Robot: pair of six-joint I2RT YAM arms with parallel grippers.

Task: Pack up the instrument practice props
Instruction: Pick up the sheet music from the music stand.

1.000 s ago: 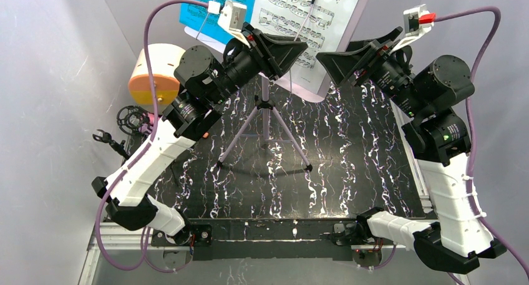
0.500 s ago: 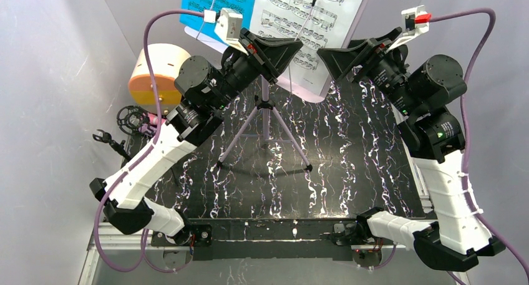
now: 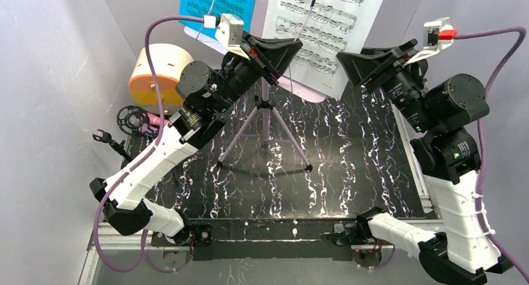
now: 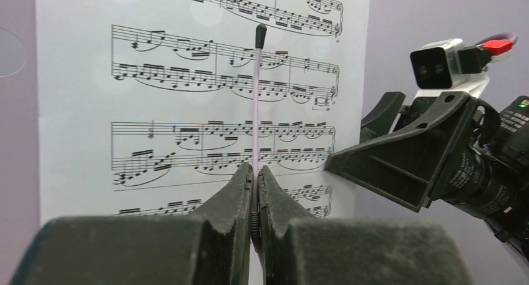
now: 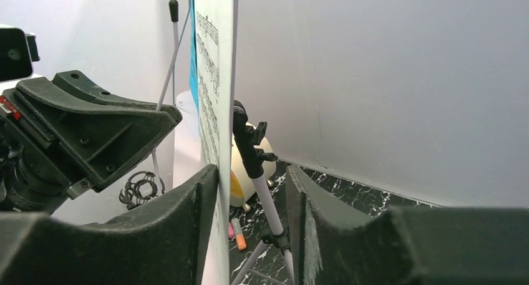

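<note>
1. My two arms rose from the near edge of the worktop. The left slanted up from the near left corner, the right from the near right corner, and both reached toward the far edge.
2. The black ring mount (image 3: 130,118) lay at the left edge, well apart from my fingers.
3. The lilac music stand (image 3: 265,120) stood on its tripod legs between my arms, past mid-worktop.
4. My left gripper (image 4: 256,176) had its fingers pressed together, pinching the stand's thin page-holder rod (image 4: 256,110). The rod ran straight up from my fingertips across the white sheet music (image 4: 187,98).
5. My right gripper (image 5: 252,173) had its fingers spread. The white sheet's edge sat just inside one finger, and the stand's pole lay farther on, in line with the gap.
6. The blue sheet music (image 3: 215,3) hung at the far edge, left of the white sheet.
</note>
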